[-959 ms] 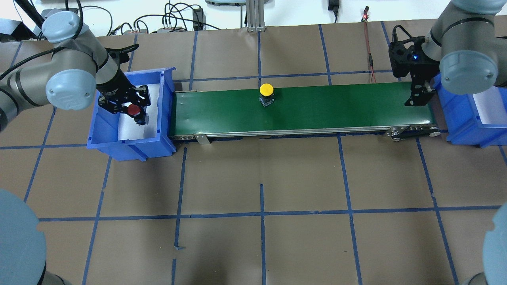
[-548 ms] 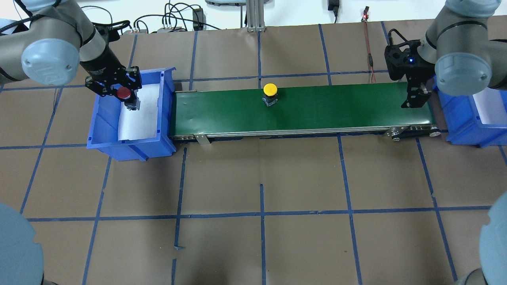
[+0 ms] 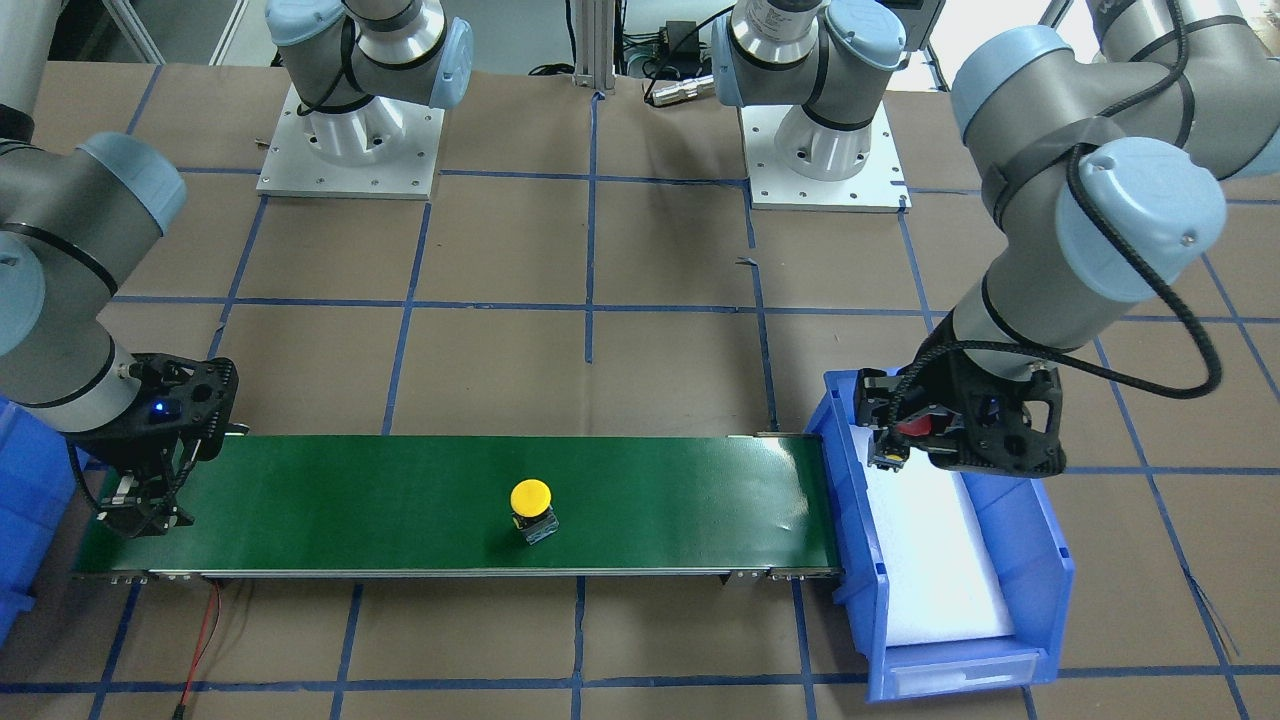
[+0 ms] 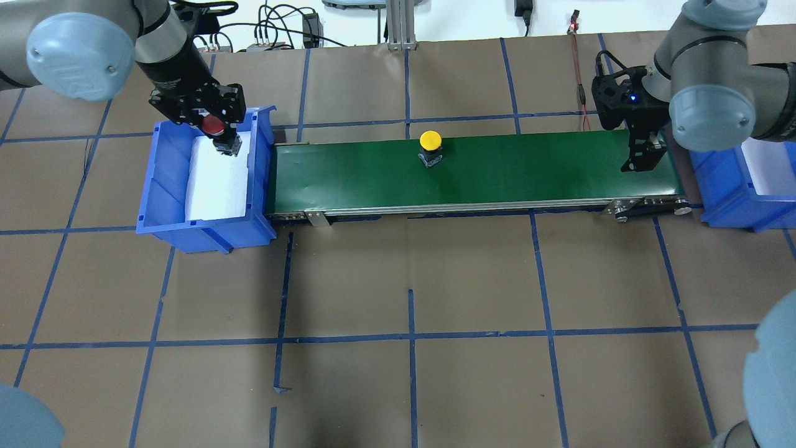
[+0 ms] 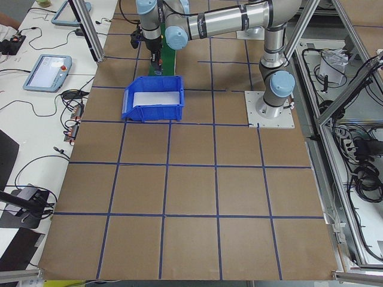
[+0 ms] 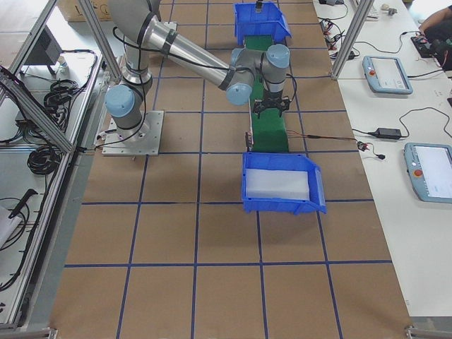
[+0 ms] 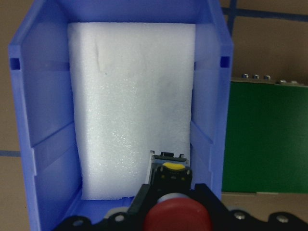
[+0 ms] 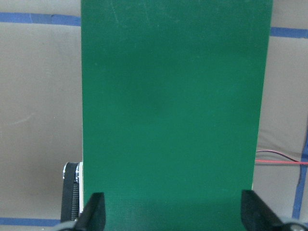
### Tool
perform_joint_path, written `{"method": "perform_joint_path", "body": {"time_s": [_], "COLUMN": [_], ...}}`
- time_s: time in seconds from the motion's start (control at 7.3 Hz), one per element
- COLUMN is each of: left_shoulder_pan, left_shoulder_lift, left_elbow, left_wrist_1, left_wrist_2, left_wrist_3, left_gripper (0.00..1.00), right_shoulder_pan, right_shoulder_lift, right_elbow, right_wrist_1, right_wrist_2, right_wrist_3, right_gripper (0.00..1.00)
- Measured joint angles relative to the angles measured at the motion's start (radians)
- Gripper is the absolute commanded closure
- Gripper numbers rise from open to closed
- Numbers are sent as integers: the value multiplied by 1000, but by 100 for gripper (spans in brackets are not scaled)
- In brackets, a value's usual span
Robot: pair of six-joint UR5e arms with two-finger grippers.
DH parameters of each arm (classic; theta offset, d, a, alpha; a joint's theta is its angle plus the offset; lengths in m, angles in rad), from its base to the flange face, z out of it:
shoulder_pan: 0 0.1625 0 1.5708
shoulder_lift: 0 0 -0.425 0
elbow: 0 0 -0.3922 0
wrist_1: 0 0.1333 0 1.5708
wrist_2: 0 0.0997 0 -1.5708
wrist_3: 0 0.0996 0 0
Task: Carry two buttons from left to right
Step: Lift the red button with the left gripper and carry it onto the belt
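1. The red button [image 4: 213,125] hangs off the white foam [image 4: 217,186] that lines the left blue bin [image 4: 161,186], over the bin's far end and near the wall facing the belt.
2. The left end effector [image 4: 219,135] is closed on the red button's dark body, with the cap towards the wrist (the left wrist view shows a finger on either side of it).
3. The yellow button [image 4: 430,140] stands alone on the green conveyor belt [image 4: 528,168], about halfway along and towards the far edge. Nothing is touching it.
4. The right end effector [image 4: 642,160] hangs over the belt's right end with its fingers wide apart and nothing between them. It is just beside the right blue bin [image 4: 721,199] and well apart from the yellow button.
5. Step in hand, as I judge it: carrying the second button out of the left bin towards the belt on the desk [image 4: 410,280].
6. The next move calls for clearing the bin wall, lowering the red button onto the belt's left end, and opening the fingers only once its base is resting there.
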Motion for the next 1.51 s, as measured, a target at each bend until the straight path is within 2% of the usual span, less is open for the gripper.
{"method": "perform_joint_path", "body": {"time_s": [0.82,1.23,1.51], "left_shoulder_pan": [-149,-194,-210], "left_shoulder_lift": [-120,-187,-194], "left_elbow": [36,29,17], "left_wrist_1": [103,163,171], "left_wrist_2": [-8,-2,22], "left_wrist_3": [313,495,659], "left_gripper": [87,87,87], "right_shoulder_pan": [2,9,26], "right_shoulder_lift": [-4,-3,3], "right_elbow": [-1,-1,0], "right_wrist_1": [0,-6,-36], "right_wrist_2": [-1,-1,-2], "right_wrist_3": [4,-2,-15], "right_gripper": [1,1,1]}}
